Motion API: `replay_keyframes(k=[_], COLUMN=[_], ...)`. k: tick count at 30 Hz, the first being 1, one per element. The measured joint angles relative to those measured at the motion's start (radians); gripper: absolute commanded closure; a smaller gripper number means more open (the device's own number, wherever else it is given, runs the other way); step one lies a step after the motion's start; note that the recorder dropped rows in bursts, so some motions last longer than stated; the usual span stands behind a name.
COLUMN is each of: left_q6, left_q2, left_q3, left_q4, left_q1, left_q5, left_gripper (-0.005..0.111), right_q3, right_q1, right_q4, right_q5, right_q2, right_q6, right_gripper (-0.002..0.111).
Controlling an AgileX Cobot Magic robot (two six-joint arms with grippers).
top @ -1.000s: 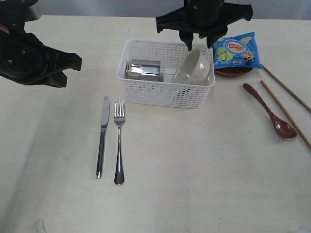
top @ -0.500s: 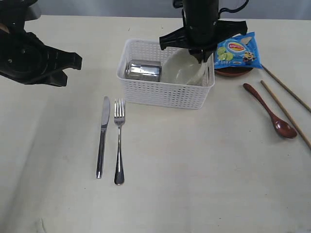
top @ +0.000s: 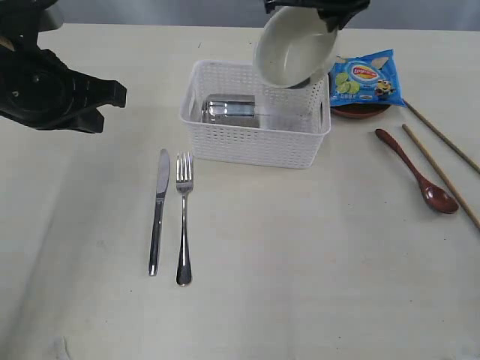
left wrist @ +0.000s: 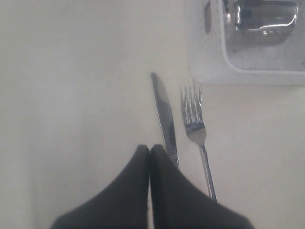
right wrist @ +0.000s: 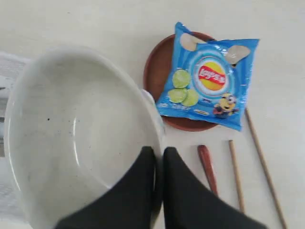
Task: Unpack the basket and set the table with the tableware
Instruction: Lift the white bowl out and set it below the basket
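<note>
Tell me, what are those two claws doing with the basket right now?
Right gripper shut on bowl, held above basket. Left gripper shut, empty. Steel cup not yet unpacked. Nothing in the way.

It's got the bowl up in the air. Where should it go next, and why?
Probably carry the bowl forward, clear of the basket, to the bare table between fork and spoon. The right claw pinches its rim, and it hangs tilted over the basket.
</note>
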Motion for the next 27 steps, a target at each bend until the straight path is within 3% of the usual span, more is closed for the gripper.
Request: replay_keyframes(k=[7, 14, 16, 20, 27], left_q6=[0.000, 0.000, 0.000, 0.000, 0.000], left_q2=[0.000, 0.000, 0.000, 0.000, 0.000], left_q3=[0.000, 0.000, 0.000, 0.000, 0.000], left_q4=[0.000, 0.000, 0.000, 0.000, 0.000], left_q1=[0.000, 0.000, 0.000, 0.000, 0.000], left_q5=[0.000, 0.000, 0.000, 0.002, 0.006], left_gripper=[0.107, 0.107, 0.107, 0.107, 0.107], right_q3=[0.076, 0.370, 0.531, 0.691, 0.807], right_q1=[-0.112, -0.247, -0.263, -0.265, -0.265], right_q4=[0.183, 0.428, 0.508, 0.649, 0.876], right_q5=[0.036, -0.042, -0.116, -0.238, -0.351], right_q2=[-0.138, -0.289, -0.334, -0.349, -0.285], right_q6=[-0.221, -0.463, -0.549, -0.695, -0.927], right_gripper=[0.109, 0.109, 0.109, 0.109, 0.109])
